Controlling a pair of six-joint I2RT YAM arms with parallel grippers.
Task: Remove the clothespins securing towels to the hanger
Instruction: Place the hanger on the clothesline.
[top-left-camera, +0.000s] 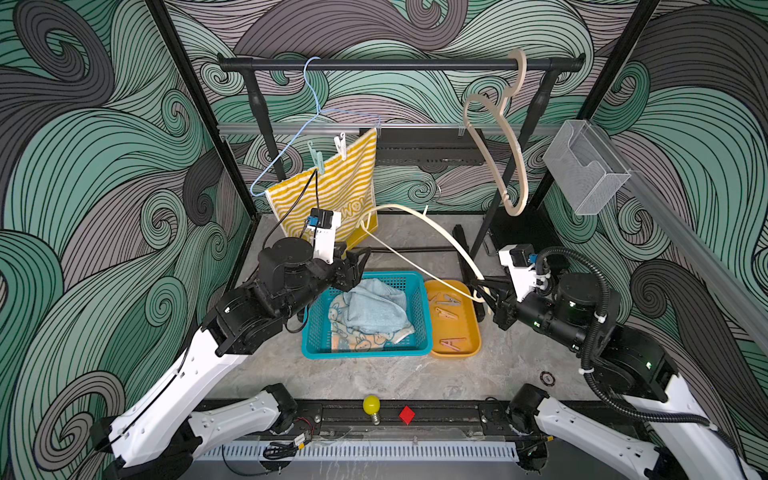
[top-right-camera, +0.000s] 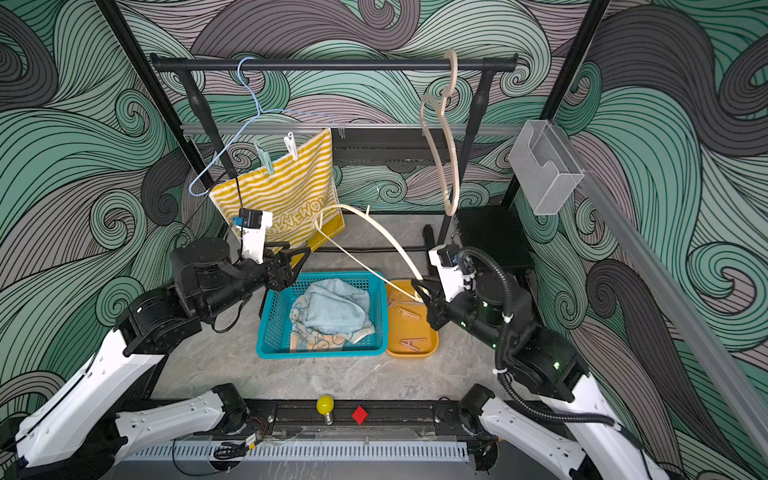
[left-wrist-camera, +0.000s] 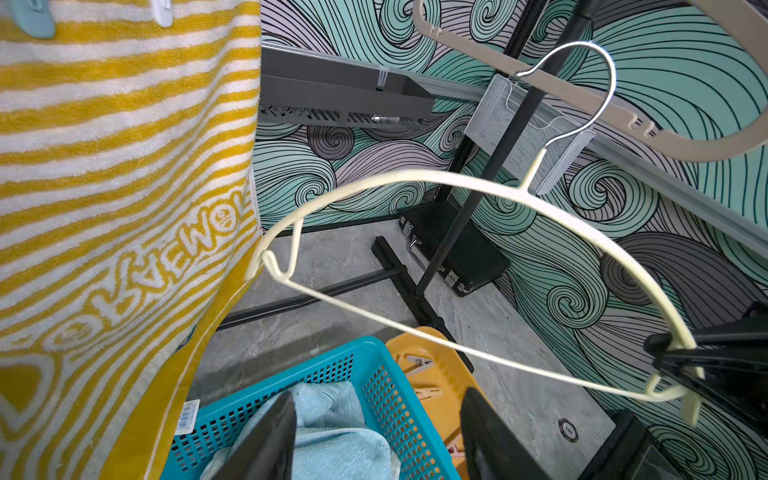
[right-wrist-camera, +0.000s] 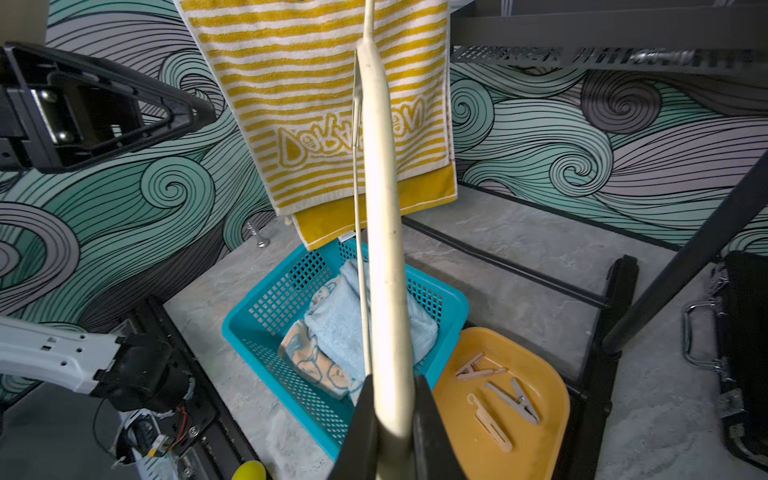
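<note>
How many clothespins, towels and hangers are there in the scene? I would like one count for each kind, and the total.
clothespins: 6
towels: 3
hangers: 3
total: 12

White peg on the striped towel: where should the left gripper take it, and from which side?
Pinch the free tails of the white peg, which stick up above the blue hanger wire; squeezing them should open its bite on the striped towel. Bring the left gripper in from the robot's side, above the towel edge, clear of the mint peg.
</note>
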